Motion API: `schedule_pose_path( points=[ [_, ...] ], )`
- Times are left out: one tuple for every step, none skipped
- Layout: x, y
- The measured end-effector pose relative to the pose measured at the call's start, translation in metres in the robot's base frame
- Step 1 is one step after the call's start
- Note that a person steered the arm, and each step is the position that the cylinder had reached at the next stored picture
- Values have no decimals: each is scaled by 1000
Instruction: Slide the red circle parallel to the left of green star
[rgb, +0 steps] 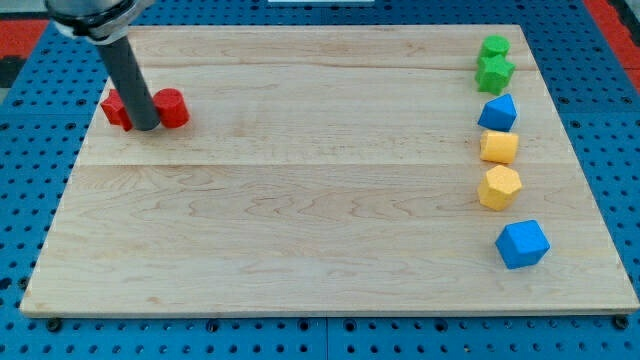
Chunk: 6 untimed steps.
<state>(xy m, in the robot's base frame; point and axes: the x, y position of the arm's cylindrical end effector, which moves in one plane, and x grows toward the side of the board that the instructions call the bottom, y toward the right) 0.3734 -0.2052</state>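
The red circle (173, 108) stands on the wooden board (320, 200) at the view's upper left. My tip (143, 126) rests right against its left side, between it and the red star (115, 106), which the rod partly hides. The green star (494, 73) sits at the view's upper right, far from the red circle.
A small green block (493, 47) sits just above the green star. Below the star, down the right side, stand a blue block (498, 111), two yellow blocks (499, 147) (498, 187) and a larger blue block (522, 243).
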Motion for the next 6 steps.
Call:
schedule_pose_path(
  points=[
    [-41, 9],
    [-53, 55],
    [-63, 130],
    [-79, 181],
    [-98, 247],
    [-107, 263]
  ],
)
